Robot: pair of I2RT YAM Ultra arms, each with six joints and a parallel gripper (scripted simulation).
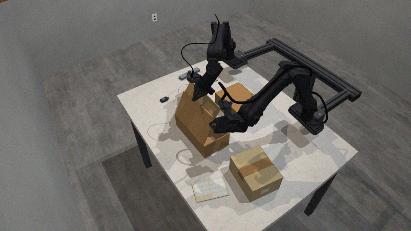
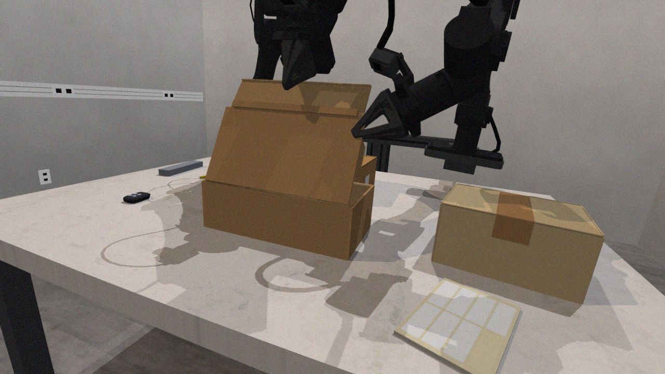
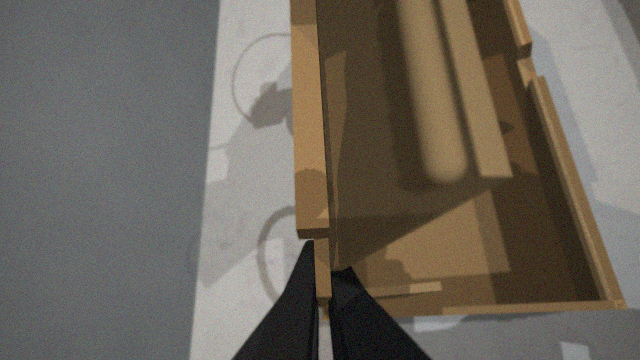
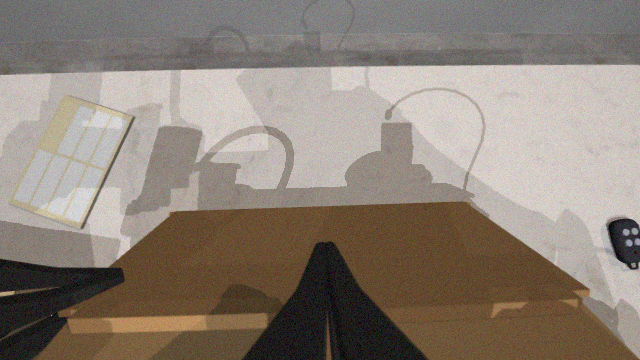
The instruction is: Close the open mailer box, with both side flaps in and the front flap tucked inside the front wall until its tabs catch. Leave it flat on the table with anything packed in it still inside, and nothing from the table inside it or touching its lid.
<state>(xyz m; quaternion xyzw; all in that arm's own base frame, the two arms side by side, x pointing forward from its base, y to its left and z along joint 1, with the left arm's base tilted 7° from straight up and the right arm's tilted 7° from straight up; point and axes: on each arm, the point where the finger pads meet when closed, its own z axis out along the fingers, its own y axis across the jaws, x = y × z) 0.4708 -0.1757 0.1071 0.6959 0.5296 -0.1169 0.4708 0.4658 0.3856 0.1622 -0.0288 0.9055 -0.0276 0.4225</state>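
Note:
The mailer box [image 1: 191, 136] [image 2: 274, 218] stands on the table with its lid [image 1: 189, 117] [image 2: 283, 148] [image 3: 310, 125] [image 4: 380, 270] tilted up, partly open. The front flap [image 2: 265, 95] extends beyond the lid's crease, not tucked. My left gripper [image 1: 212, 126] [image 2: 355, 133] [image 3: 321, 252] is shut on the lid's side edge. My right gripper [image 1: 194, 99] [image 2: 287, 87] [image 4: 325, 253] is shut, with nothing visible between its fingers, at the outer side of the front flap. The left wrist view shows a blurred rounded tan form [image 3: 435, 110]; I cannot tell what it is. The side flaps are mostly hidden.
A brown box [image 1: 235, 90] [image 2: 367, 169] stands behind the mailer. A taped carton [image 1: 255, 169] [image 2: 511, 232] and label sheet [image 1: 211, 189] [image 2: 457, 320] [image 4: 72, 160] are on one side. A key fob [image 1: 164, 99] [image 2: 136, 197] [image 4: 625, 240] and grey bar [image 2: 181, 168] lie on the other.

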